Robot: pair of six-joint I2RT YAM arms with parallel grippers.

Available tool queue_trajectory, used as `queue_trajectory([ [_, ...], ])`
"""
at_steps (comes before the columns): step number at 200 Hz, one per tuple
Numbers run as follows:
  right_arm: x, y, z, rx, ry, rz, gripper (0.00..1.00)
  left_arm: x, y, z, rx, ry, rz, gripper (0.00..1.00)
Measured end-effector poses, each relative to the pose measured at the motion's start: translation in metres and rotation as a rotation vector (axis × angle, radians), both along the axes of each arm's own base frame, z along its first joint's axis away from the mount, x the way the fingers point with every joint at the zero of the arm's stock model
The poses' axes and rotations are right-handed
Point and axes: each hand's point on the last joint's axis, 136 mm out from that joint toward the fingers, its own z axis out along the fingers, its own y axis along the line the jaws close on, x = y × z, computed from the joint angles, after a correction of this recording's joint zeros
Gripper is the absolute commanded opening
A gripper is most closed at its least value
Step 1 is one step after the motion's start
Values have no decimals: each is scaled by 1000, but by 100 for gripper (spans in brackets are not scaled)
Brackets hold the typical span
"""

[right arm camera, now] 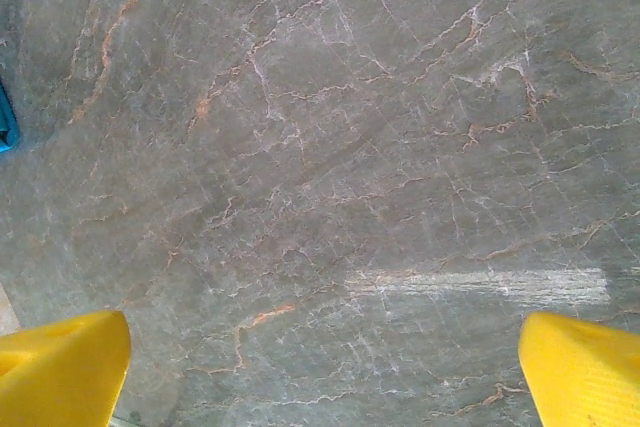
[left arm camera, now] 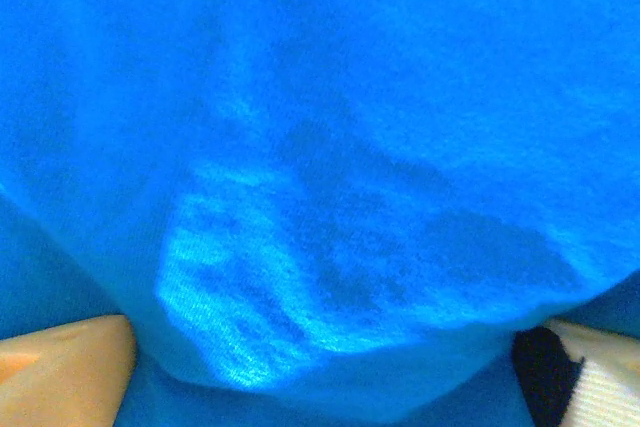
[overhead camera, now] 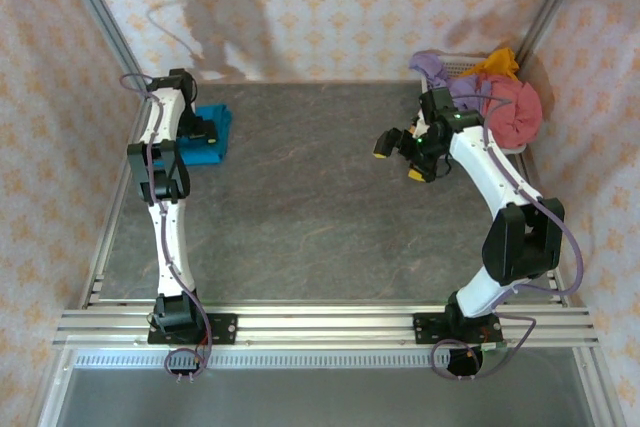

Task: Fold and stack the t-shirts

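Counter [overhead camera: 300, 217] of grey veined stone carries the teal tee [overhead camera: 214, 139] at its far left edge, close to the far left corner, where the tee lies as a compact folded bundle. We see the left arm reaching along the left edge. The left claw [overhead camera: 203, 129] sits right over the tee's left part, hiding some of it from above. In the left wrist view its two fingers [left arm camera: 60, 367] stand wide apart at the bottom corners with a rounded hump of blue cloth between them, so the claw is open and clamps nothing. We cannot tell whether the fingertips touch the cloth.

The right claw [overhead camera: 400, 163] hangs over bare counter right of the middle, toward the far edge and well apart from the teal tee. Its yellow fingers [right arm camera: 62, 367] are spread wide, so it is open, with the stone surface below the gap.

At the far right corner stands a white basket [overhead camera: 452, 59]. A purple tee [overhead camera: 432, 69] drapes over its left side, a yellow tee [overhead camera: 503, 59] pokes up at its back, and a red tee [overhead camera: 515, 109] bulges over its near right rim. All three are crumpled. In the top view the right arm's upper link runs just beside the red tee.
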Motion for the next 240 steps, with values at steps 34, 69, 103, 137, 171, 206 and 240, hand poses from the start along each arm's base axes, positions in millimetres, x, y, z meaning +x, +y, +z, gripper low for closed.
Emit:
queue_trajectory([
  [34, 3, 1, 8, 3, -17, 0, 99, 2, 17, -1, -14, -18, 27, 100],
  [69, 7, 1, 13, 5, -26, 0, 99, 2, 22, 0, -15, -22, 30, 100],
  [103, 10, 2, 19, 8, -42, -1, 99, -2, 19, 6, -15, -25, 33, 100],
  [137, 16, 2, 30, 10, -72, -2, 99, 1, 13, 48, 15, -90, 30, 100],
  [171, 17, -2, 33, -20, -97, -2, 99, 9, -13, 131, 49, -254, -11, 100],
  [206, 16, -18, 56, -106, -222, 6, 99, -13, -67, 213, 5, -453, -61, 99],
  [240, 2, -46, 65, -253, -438, 20, 99, -52, -123, 241, -78, -725, -134, 99],
])
